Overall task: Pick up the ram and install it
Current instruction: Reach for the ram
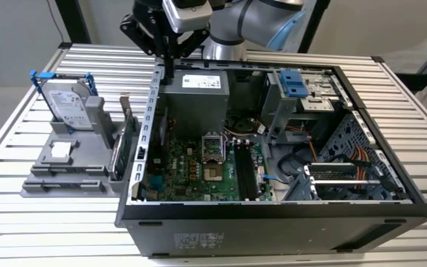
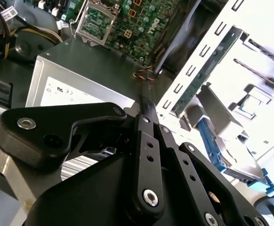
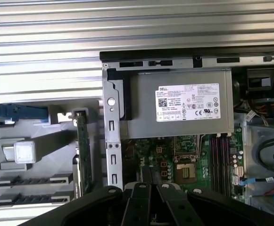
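End effector [image 1: 170,75] over case rim [image 1: 154,94]; ram [image 1: 117,158] thin, dark, upright

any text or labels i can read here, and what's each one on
Little print here can be quoted with confidence.
white label on the grey metal power supply box: "DELL" at the top left, CE and UL marks, and rows of fine print too small to read.
pale label on the grey hard drive in the blue frame: too small to read.
pale sticker on the dark computer case's front wall: too small to read.
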Controlling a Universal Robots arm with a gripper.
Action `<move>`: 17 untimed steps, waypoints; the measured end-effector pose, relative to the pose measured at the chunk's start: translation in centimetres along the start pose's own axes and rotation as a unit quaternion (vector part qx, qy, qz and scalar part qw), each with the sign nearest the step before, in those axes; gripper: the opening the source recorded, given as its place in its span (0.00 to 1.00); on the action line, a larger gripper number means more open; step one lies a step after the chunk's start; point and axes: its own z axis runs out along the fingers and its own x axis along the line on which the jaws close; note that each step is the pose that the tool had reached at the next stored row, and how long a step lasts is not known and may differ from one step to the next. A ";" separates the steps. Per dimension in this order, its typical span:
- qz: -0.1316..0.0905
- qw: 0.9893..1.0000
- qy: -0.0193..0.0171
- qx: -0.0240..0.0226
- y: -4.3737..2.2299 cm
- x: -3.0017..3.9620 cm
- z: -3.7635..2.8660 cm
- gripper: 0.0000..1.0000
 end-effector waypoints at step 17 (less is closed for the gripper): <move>0.000 1.000 0.002 0.000 -0.07 1.04 -0.03 0.00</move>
